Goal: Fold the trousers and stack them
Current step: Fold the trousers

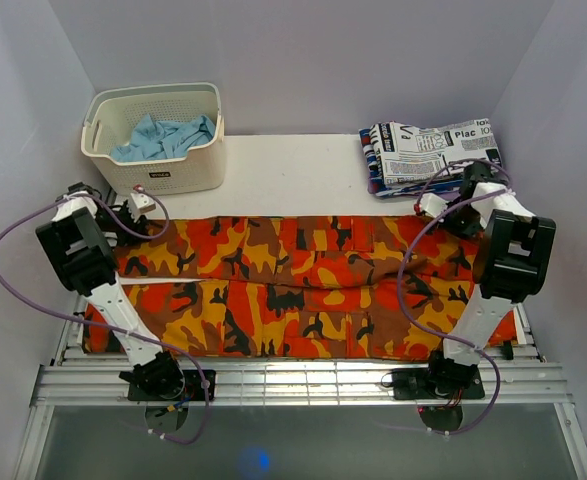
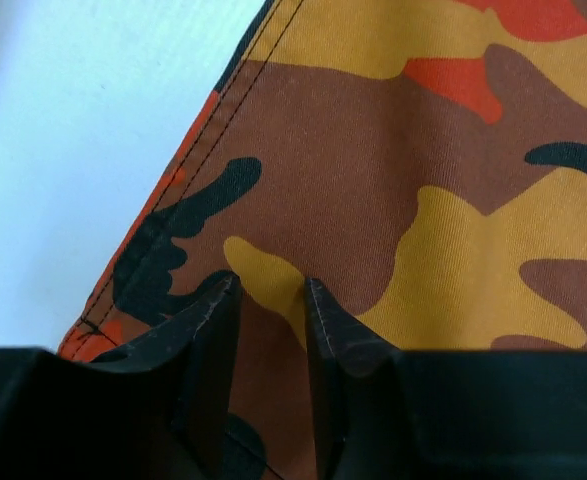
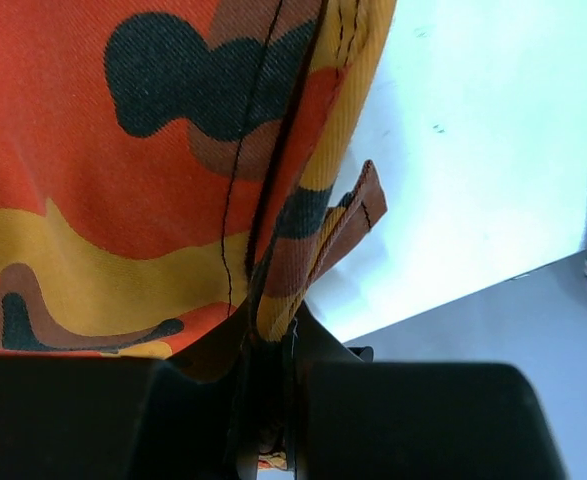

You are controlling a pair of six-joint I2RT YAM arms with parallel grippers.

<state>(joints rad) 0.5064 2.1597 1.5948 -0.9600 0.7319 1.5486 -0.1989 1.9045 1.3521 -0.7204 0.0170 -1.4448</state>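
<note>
The trousers (image 1: 303, 290) lie spread flat across the near half of the table (image 1: 283, 170), reaching almost from side to side. Their print is orange, red and yellow with black-brown blotches, and a pale line along the middle appears to part the two legs. A dark-stitched seam runs along the far edge, and a small belt loop (image 3: 358, 215) sticks out at the right end. The right gripper (image 3: 268, 335) is clenched on that edge, with cloth bunched between its fingers. The left gripper (image 2: 271, 300) is down on the far left corner. Its fingers (image 2: 223, 310) stand slightly apart with cloth in the gap, but I cannot tell whether they pinch it. From above, both arms cover the trousers' ends. Behind stand a white basket (image 1: 188, 170) holding a blue cloth (image 1: 163, 138) and a folded newspaper-print garment (image 1: 433, 150).
</note>
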